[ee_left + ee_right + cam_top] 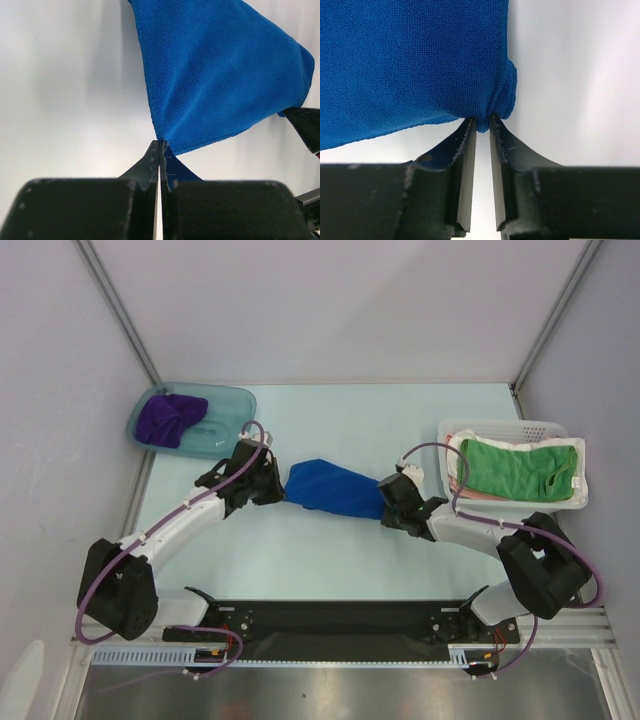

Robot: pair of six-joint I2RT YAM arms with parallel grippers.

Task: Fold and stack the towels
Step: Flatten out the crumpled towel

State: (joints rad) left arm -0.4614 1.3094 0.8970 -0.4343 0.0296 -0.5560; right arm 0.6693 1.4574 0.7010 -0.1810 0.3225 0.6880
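Note:
A royal blue towel [335,490] hangs stretched between my two grippers over the middle of the table. My left gripper [280,485] is shut on its left corner; in the left wrist view the tips [161,145] pinch the blue towel [220,65] at its hem. My right gripper [388,502] holds the right end, and in the right wrist view a bunched corner of the blue towel [405,65] sits squeezed between the tips [482,122]. A dark purple towel [170,418] lies crumpled at the far left. A green towel [515,468] lies at the right.
The purple towel sits in a translucent teal tub [228,400] at the back left. The green towel rests on other light cloths inside a white slotted basket [500,427] at the right. Grey walls close the table on three sides.

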